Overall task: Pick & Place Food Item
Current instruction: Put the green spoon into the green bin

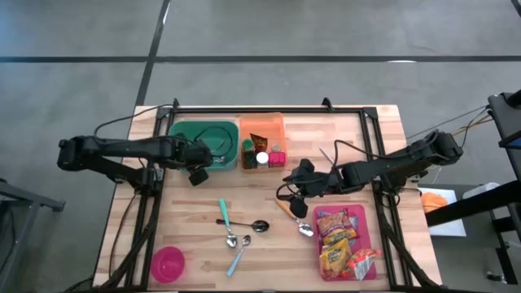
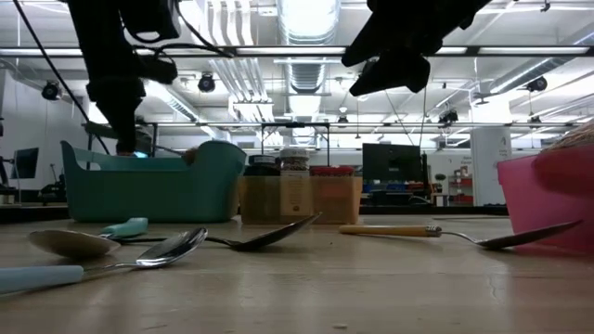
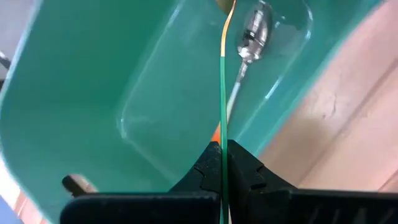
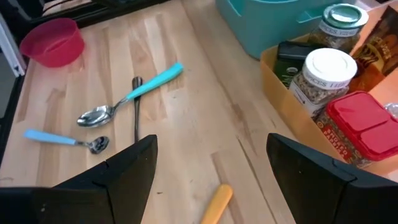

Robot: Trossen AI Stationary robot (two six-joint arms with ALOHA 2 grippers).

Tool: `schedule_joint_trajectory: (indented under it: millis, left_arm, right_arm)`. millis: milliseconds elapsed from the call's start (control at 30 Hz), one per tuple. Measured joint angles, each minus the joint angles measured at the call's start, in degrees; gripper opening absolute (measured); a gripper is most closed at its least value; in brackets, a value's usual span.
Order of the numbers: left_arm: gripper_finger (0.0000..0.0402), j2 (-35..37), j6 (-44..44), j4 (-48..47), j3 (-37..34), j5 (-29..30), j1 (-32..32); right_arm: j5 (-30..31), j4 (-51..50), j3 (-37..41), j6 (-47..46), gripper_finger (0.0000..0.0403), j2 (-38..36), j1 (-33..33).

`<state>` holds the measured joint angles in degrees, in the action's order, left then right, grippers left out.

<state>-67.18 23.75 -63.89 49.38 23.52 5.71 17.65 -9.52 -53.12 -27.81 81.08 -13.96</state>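
Note:
My left gripper (image 1: 198, 168) hangs over the near side of the teal bin (image 1: 203, 142), shut on a thin flat item (image 3: 223, 93). The item shows edge-on, green with a yellow far end. Inside the bin (image 3: 124, 93) lies a metal spoon (image 3: 252, 34). Snack packets (image 1: 342, 240) lie in the pink tray (image 1: 370, 236) at the near right. My right gripper (image 1: 297, 185) stands open above the table between the orange bin (image 1: 262, 130) and a yellow-handled spoon (image 1: 293, 216), with nothing between its fingers (image 4: 124, 174). My left gripper pinches the near end of the thin item (image 3: 222, 152) between its two fingers. The fingers slant steeply down into the teal bin's opening. The item runs straight out past the fingertips, edge-on, over the bin's inside; whether its far end touches the bin I cannot tell.
The orange bin holds spice jars (image 4: 323, 68) and a red-lidded box (image 4: 360, 121). Three spoons (image 1: 236, 228) lie mid-table, two with light-blue handles. A pink bowl (image 1: 167, 262) sits at the near left corner. A dark frame (image 1: 269, 110) borders the table.

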Motion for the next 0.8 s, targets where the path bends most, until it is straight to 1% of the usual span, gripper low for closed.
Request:
schedule_joint_trajectory:
  millis: [167,333,500,633,800]
  left_arm:
    - [0.0,0.0,-4.87,6.0,-3.28,-0.71,2.48]
    - [0.0,-0.04,-11.56,13.34,-6.54,-5.91,6.75]
    - [0.0,-0.06,-20.01,17.21,-8.49,-8.0,11.51]
    - [0.0,-0.04,-26.36,18.03,-8.52,-13.34,15.75]
    - [0.0,-0.65,-26.67,18.7,-8.52,-19.94,20.25]
  right_arm:
    - [-0.05,0.02,0.0,1.27,0.0299,0.0,-0.08]
    - [-0.02,0.0,0.0,1.5,0.0299,0.0,-0.07]
    - [-0.05,-0.1,0.0,2.0,0.0299,0.0,-0.06]
    - [-0.07,-0.11,0.0,2.51,0.0299,0.0,-0.06]
    - [-0.07,-0.11,0.0,2.51,0.0299,0.0,-0.06]
